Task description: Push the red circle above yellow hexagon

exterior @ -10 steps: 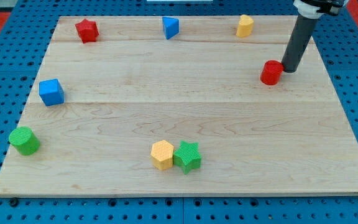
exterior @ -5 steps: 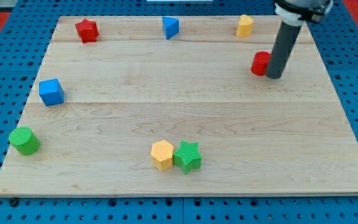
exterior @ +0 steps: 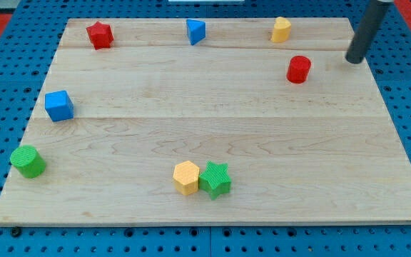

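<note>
Red cylindrical block, the task's red circle (exterior: pixel 299 69), standing at upper right of frame on pale wooden board (exterior: pixel 205 128). Yellow hexagonal block (exterior: pixel 186 178) at lower centre, touching green star-shaped block (exterior: pixel 215 180) on its right side. Red circle well apart from yellow hexagon: far up and far to the right of it, not over it.

Dark rod's lower end, my tip (exterior: pixel 353 61), at upper right, to the right of red circle and slightly higher in frame. Clear gap of bare wood between tip and block; no contact. No jaws on this rig, only a plain rod, so nothing clenched or grasped; red circle standing free.

Other blocks, none near the work:
- red star-shaped block (exterior: pixel 100 34), upper left
- blue wedge-like block (exterior: pixel 195 31), top centre; exact shape hard to make out
- yellow block (exterior: pixel 281 29) with rounded top, top right, just above and left of red circle
- blue cube (exterior: pixel 59 106), left side
- green cylinder (exterior: pixel 28 161), lower left

Progress, judged: task barely begun. Red circle nowhere near target spot directly above yellow hexagon. Remaining: long push leftward and down-frame across open middle of board. Path looks free of blocks. Tip on the right side of block suits a leftward shove; likely needs re-approach from upper right to add the downward part. Care needed near the end not to nudge hexagon or green star.
</note>
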Available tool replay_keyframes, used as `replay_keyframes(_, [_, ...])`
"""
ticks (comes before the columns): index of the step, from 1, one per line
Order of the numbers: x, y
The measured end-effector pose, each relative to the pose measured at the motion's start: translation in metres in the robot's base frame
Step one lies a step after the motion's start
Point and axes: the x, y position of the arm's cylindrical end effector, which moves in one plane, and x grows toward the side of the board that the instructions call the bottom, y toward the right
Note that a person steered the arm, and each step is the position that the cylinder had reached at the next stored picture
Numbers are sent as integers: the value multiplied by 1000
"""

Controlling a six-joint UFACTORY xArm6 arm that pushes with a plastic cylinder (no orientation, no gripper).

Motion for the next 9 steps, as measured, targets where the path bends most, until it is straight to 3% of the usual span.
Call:
replay_keyframes(2, [14, -99])
replay_keyframes(4, [57, -56])
replay_keyframes(5, [98, -107])
replay_keyframes(7, [127, -113])
replay_keyframes(8, [119, -182])
replay_keyframes(9, [135, -202])
